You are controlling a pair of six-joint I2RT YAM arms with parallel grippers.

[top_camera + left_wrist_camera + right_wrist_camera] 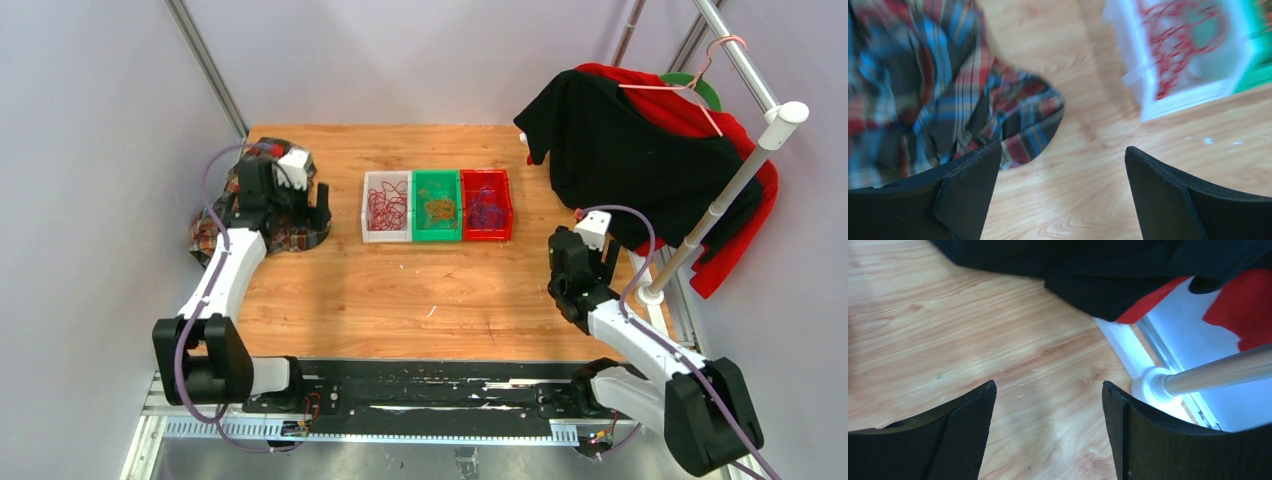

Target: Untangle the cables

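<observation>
Beside left pincer [1063, 155], plaid cloth [923, 100] cut off; red cables [1178, 45] blurred.

A robot lab: a left arm [225, 275] and a right arm [630, 335] stand bolted at a wooden desk [400, 290], with plain walls [420, 60] around.

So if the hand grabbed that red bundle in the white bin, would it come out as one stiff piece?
Probably not stiff: the red cables lie in loose, thin loops, so they would likely droop. They look intertwined, so the whole clump may lift at once. Being so thin, they seem light.
</observation>
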